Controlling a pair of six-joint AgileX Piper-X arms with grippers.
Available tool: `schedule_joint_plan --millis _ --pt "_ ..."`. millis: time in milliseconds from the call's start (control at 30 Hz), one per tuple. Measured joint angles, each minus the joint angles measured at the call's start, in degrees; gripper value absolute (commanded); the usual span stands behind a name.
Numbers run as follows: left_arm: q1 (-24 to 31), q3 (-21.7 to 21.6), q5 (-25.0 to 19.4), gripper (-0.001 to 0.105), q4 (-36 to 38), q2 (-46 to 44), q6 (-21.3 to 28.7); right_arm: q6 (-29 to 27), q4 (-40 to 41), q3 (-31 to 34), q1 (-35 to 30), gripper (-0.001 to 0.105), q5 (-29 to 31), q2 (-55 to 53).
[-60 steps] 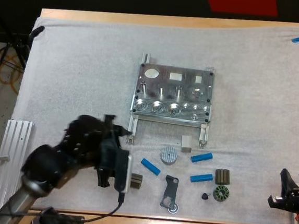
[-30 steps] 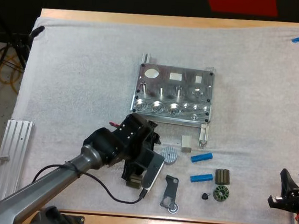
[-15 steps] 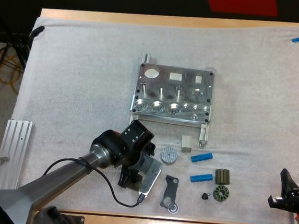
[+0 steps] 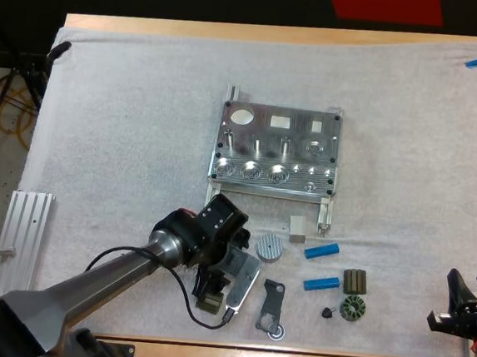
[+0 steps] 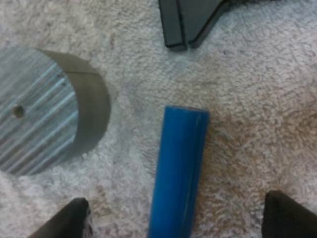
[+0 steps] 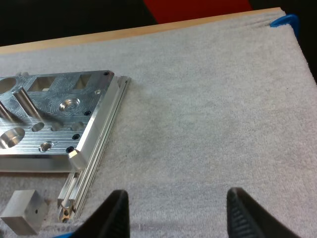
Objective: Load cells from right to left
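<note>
The metal fixture (image 4: 276, 148) lies mid-mat, well left of my right gripper (image 6: 182, 213). My left gripper (image 4: 229, 268) hovers low over one blue cylinder (image 5: 179, 168). Its fingertips (image 5: 74, 218) stand apart on either side of that cylinder, open and clear of it. Two more blue cylinders (image 4: 321, 251) (image 4: 321, 283) lie to the right. A ribbed metal disc (image 5: 39, 109) (image 4: 270, 248) sits just beside the cylinder under my left gripper. My right gripper (image 4: 467, 311) is open at the mat's right edge with nothing between its fingers.
A small metal block (image 4: 298, 227) (image 6: 22, 210) lies below the fixture. A dark bracket (image 4: 271, 307) (image 5: 193, 20), two dark toothed parts (image 4: 355, 281) (image 4: 351, 307) and a tiny dark piece (image 4: 327, 312) lie near the front edge. A ribbed aluminium rail (image 4: 15, 251) sits at the left.
My left arm has swung right from the front left of the mat and come down over the leftmost blue cylinder. The right arm has not moved.
</note>
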Motion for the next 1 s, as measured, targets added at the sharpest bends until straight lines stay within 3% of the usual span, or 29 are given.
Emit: schedule_joint_plan --millis 267,333,467,567,767,1000 --pt "0.0 0.0 0.0 0.067 -1.16 1.4 -0.92 0.0 0.0 0.0 0.0 0.044 0.0 0.0" --pt "0.0 0.0 0.0 0.061 -1.33 1.4 -1.67 0.0 0.0 0.0 0.0 0.044 0.0 0.0" --pt "0.0 0.0 0.0 0.031 -1.29 1.4 -2.77 0.0 0.0 0.0 0.0 0.044 0.0 0.0" --pt "0.0 0.0 0.0 0.019 -1.29 1.4 -2.87 0.0 0.0 0.0 0.0 0.044 0.0 0.0" --pt "0.0 0.0 0.0 0.002 -1.29 1.4 -2.89 0.0 0.0 0.0 0.0 0.044 0.0 0.0" --pt "0.0 0.0 0.0 0.0 -1.29 1.4 -6.24 0.0 0.0 0.0 0.0 0.044 0.0 0.0"
